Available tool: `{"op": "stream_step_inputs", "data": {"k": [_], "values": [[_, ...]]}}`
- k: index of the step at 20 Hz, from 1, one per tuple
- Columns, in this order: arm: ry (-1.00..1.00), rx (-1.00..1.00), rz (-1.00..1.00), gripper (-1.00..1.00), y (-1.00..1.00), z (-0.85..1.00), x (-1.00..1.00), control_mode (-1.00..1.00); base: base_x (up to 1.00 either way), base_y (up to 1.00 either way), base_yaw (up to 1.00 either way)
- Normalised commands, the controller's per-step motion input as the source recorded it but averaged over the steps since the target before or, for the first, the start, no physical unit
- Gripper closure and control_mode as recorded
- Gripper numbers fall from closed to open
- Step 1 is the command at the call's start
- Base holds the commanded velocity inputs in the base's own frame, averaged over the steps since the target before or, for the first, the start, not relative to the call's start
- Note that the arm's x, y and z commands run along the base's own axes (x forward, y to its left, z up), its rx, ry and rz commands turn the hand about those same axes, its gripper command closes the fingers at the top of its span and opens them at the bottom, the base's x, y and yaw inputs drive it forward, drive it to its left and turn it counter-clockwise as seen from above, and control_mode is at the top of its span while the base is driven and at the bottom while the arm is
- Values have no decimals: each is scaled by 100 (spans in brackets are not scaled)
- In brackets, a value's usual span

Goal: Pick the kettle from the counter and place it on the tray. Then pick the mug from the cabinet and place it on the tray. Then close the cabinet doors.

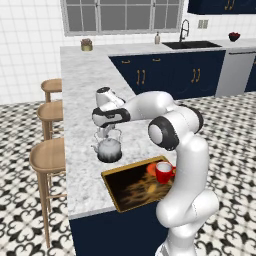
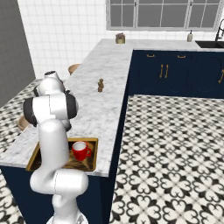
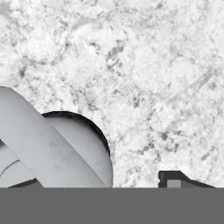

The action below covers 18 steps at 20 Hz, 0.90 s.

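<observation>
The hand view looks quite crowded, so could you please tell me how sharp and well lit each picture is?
Hand view: the kettle sits so close that it looks oversized and soft, while the marbled counter is evenly bright. Left base view: flat light, a faint shadow under the kettle. Right base view: crisp, with no glare on the red mug.

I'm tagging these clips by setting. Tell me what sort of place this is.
A rendered home kitchen, most likely: a long marbled stone counter over navy base cabinets, a dark sink with a tall faucet under a window, and wooden bar stools along the counter.
</observation>
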Motion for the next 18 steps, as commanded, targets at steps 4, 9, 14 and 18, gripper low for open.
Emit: {"op": "stream_step_inputs", "data": {"k": [4, 9, 14, 18], "values": [[0, 0, 0, 100, 0, -15, -20, -100, 0, 0, 0], [0, 0, 0, 100, 0, -2, -26, -100, 0, 0, 0], [-8, 0, 0, 100, 0, 42, -36, -100, 0, 0, 0], [-14, 0, 0, 100, -3, 46, -68, -100, 0, 0, 0]]}}
